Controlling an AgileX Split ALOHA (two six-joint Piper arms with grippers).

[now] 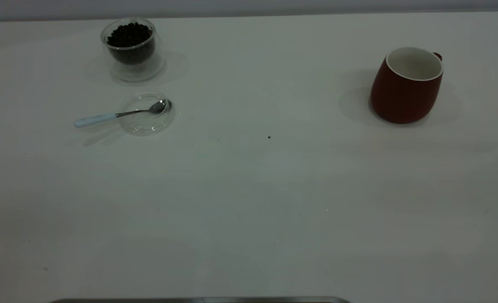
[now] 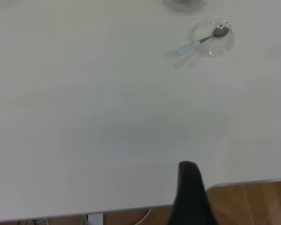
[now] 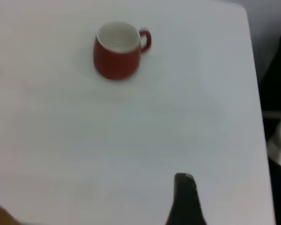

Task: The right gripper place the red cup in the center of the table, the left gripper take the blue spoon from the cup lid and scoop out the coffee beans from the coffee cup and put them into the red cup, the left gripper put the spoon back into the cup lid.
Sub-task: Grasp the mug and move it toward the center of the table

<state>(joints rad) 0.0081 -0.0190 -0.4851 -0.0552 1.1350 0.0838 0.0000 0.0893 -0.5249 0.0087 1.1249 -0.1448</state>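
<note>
From where I sit, both arms hang back over the near edge of the table [image 1: 249, 202]. Only one dark finger of the left gripper [image 2: 191, 187] and one of the right gripper [image 3: 185, 197] shows in each wrist view, so I cannot tell how either stands.

Farther out on the left, the blue spoon [image 1: 118, 114] lies with its bowl inside the cup lid [image 1: 147, 114] and its pale handle jutting over the rim. I judge that handle light, thin and slick, best pinched mid-length.

On the far right stands the red cup [image 1: 406, 86], upright and empty. It looks heavy and glazed, so I would grip across its rim.

Farthest left, the coffee cup [image 1: 133, 50] holds the coffee beans [image 1: 130, 35]; the glass seems fragile.
</note>
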